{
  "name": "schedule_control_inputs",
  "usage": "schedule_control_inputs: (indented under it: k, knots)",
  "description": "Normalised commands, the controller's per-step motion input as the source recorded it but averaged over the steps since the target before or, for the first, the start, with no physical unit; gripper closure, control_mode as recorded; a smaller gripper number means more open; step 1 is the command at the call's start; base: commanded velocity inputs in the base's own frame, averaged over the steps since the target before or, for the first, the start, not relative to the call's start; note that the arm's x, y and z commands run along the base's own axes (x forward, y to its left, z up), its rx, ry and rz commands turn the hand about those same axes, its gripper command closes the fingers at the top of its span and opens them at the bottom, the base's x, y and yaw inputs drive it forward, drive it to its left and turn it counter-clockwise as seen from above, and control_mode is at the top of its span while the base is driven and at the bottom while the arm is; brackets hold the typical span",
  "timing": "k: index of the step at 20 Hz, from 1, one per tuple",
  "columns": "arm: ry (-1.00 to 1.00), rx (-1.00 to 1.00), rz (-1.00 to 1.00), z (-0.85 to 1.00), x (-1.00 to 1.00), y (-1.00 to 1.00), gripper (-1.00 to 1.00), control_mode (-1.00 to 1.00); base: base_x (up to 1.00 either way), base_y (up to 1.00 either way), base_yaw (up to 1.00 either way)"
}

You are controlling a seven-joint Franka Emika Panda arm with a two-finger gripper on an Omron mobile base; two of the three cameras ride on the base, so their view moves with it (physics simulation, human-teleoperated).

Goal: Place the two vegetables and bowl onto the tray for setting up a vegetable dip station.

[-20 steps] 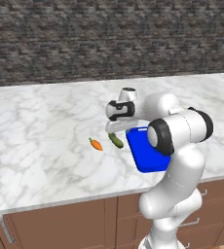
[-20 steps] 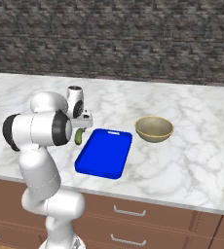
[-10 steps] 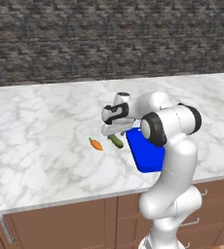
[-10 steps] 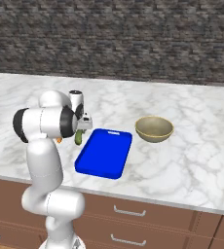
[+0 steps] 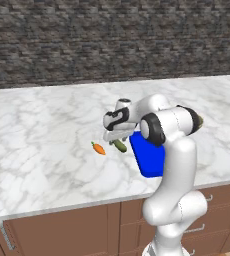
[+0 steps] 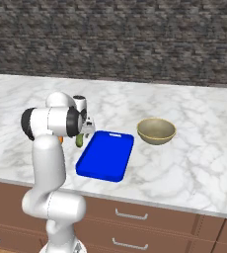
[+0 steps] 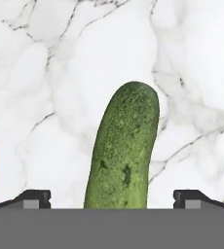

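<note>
Our pincer [image 7: 112, 197] hangs spread wide over the cucumber [image 7: 122, 151] on the desk [image 5: 42, 130], beside the tray [image 6: 105, 155]; we judge it should sink squarely astride the middle before pinching; carrot [image 5: 99, 148] and bowl [image 6: 156, 131] wait.

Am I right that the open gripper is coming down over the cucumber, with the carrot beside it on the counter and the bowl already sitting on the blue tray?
Not quite. The bowl sits on the counter, apart from the tray, as the right base view shows. The rest holds: open gripper over cucumber, carrot beside it.
</note>
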Motion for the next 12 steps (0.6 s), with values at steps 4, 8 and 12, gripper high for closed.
schedule_control_inputs:
  k: [4, 8, 12]
  knots:
    - [0.0, 0.0, 0.0, -0.28, 0.08, 0.0, -1.0, -1.0, 0.0, 0.0, 0.0]
    - [0.0, 0.0, 0.0, -0.21, 0.05, 0.0, -1.0, -1.0, 0.0, 0.0, 0.0]
    - [0.0, 0.0, 0.0, 0.0, 0.0, 0.0, 1.0, -1.0, 0.0, 0.0, 0.0]
